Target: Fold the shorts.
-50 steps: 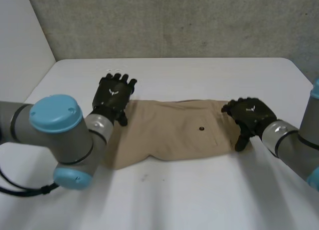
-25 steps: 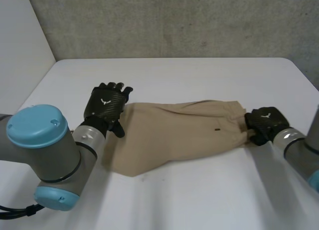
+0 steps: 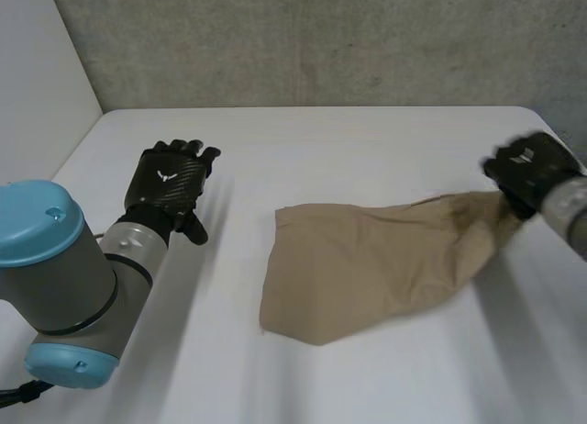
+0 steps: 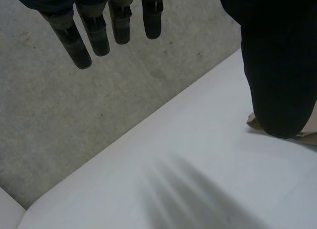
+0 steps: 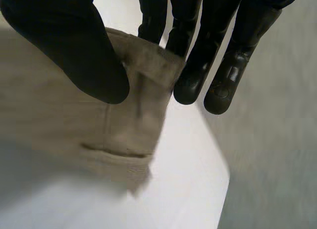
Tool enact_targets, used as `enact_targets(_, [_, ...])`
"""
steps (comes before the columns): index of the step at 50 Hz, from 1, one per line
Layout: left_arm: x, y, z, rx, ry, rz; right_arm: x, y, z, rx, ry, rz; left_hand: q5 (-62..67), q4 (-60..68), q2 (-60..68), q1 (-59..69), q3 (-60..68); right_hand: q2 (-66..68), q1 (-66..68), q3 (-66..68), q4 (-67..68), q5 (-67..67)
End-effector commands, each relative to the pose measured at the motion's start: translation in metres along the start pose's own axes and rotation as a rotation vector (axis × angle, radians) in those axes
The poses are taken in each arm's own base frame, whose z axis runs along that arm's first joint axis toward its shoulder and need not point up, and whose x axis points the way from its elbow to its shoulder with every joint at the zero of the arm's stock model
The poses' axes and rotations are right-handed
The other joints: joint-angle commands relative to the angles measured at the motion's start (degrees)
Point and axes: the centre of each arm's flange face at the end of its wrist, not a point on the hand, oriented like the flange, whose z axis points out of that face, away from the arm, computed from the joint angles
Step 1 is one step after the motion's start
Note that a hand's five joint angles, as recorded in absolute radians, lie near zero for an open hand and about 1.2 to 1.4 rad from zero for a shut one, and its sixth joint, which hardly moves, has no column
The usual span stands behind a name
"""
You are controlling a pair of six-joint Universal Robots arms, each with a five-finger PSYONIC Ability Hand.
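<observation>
Drooping tan shorts point(image 3: 367, 268) in right robot hand point(image 3: 527, 172)

Left hand point(image 4: 277, 65) relaxed, fingers straight over white table point(image 4: 188, 154). Tan shorts point(image 4: 308, 137) peek beside thumb at frame's edge. Grey wall point(image 4: 59, 130) behind.

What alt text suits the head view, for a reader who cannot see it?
The right hand pinches one end of the tan shorts near the right edge of the table; the cloth stretches toward the middle. The left hand is open, apart from the shorts.
</observation>
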Motion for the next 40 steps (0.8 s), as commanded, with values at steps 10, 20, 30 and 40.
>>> enact_targets(10, [-0.012, -0.035, -0.006, 0.094, -0.029, -0.091, -0.217, -0.096, -0.068, 0.502, -0.661, -0.122, -2.69, -1.72, -1.48, -1.0, -2.2, 1.66, 14.62, 1.24, 0.81, 4.19])
enact_targets(20, [-0.016, -0.047, -0.001, 0.122, -0.035, -0.104, -0.171, -0.119, -0.056, 0.452, -0.579, 0.203, -2.69, -1.72, -1.48, -1.0, -2.2, -57.4, -44.44, -57.82, -58.25, -54.86])
enact_targets(30, [0.033, -0.047, 0.009, 0.112, 0.097, -0.17, -0.099, -0.104, -0.021, 0.298, -0.34, 0.601, -2.14, -1.17, -0.93, -0.45, -1.65, -57.4, -44.44, -57.82, -58.25, -54.86])
enact_targets(40, [0.086, 0.002, 0.002, -0.192, 0.152, -0.246, -0.129, -0.054, 0.011, 0.038, -0.374, 0.557, -1.97, -1.0, -0.76, -0.29, -1.48, -57.4, -44.44, -57.82, -58.25, -54.86])
